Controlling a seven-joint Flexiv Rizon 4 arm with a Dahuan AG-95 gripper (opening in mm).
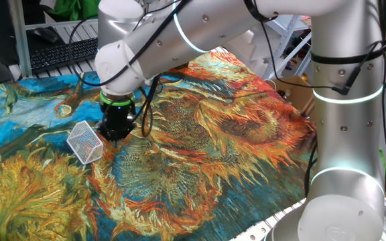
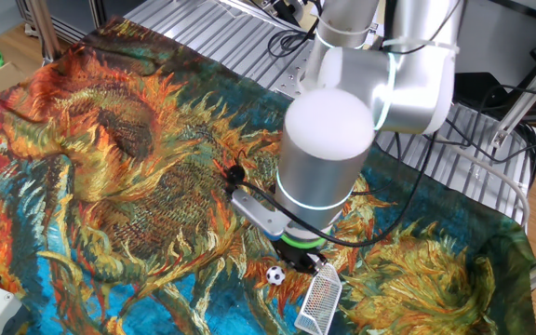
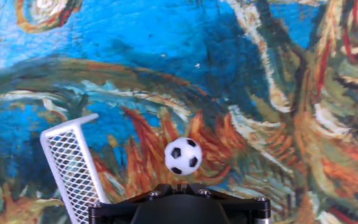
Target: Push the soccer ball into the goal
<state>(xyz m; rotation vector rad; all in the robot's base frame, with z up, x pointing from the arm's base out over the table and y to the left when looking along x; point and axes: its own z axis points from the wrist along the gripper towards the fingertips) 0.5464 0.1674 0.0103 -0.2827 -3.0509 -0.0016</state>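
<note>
With the gripper point(image 1: 112, 137) closed on nothing, soccer ball point(image 3: 183, 155) just beside goal point(image 3: 73, 165), sunflower cloth point(image 2: 138, 177) beneath.

You get bright, even light from overhead, with glare on the arm's silver shell point(image 1: 344, 100). The hand view is sharp on the cloth point(image 3: 166, 50), blurring only at its lower edge.

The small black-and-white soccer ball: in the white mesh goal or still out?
Out. The soccer ball lies on the painted cloth beside the white wire-mesh goal, apart from it.
</note>
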